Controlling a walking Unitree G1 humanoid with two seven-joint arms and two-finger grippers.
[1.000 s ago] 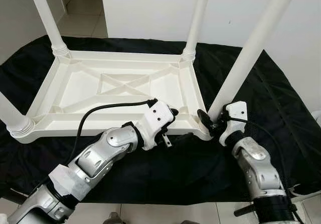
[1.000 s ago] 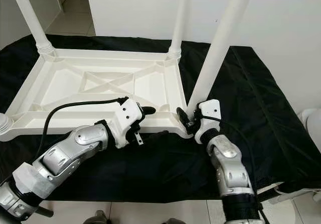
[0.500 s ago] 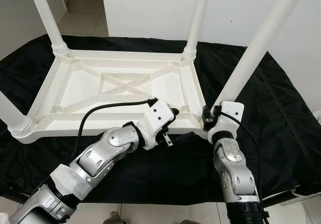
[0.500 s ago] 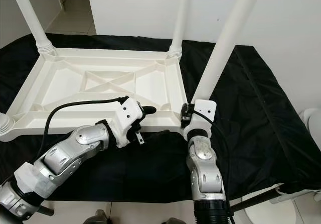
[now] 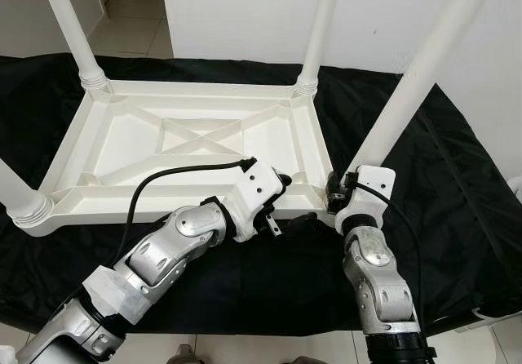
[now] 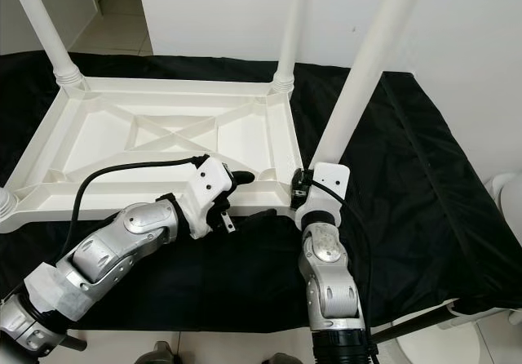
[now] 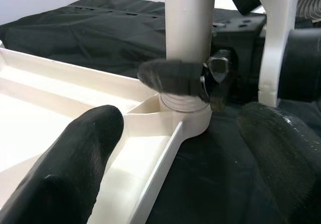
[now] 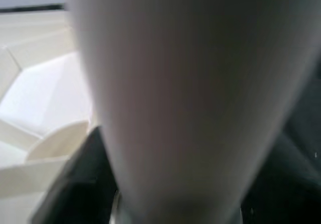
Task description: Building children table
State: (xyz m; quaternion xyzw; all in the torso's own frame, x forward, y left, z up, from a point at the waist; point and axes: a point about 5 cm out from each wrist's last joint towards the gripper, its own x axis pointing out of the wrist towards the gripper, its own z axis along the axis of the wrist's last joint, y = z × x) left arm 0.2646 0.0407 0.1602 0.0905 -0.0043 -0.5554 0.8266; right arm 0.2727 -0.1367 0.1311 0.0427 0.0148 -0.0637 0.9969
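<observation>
We are looking down at a white plastic children's table top [image 5: 188, 148] lying upside down on a black cloth-covered surface [image 5: 457, 184], ribbed underside facing up. Four round white plastic legs are standing up from its corners: two far ones [image 5: 69, 25] [image 5: 320, 25], a near left one [image 5: 16, 193] and the near right leg [image 5: 424, 70], which is leaning slightly away to the right.

Our right gripper [image 5: 336, 194] is pressing in at the base of the near right leg, right at the corner socket. In the left wrist view one black finger [image 7: 173, 78] is lying across the front of the leg just above the socket collar, so we are reading this gripper as clamped around the leg. In the right wrist view the white leg [image 8: 190, 93] is looming close and blurred.

Our left gripper [image 7: 175, 174] is sitting at the near long edge of the table top, beside that same corner. Its two black fingers [image 7: 70, 163] are standing apart, one over the inner tray and the other outside over the black cloth, straddling the rim without visibly squeezing it. A black cable [image 5: 163, 180] is looping from the left wrist across the table top.
</observation>
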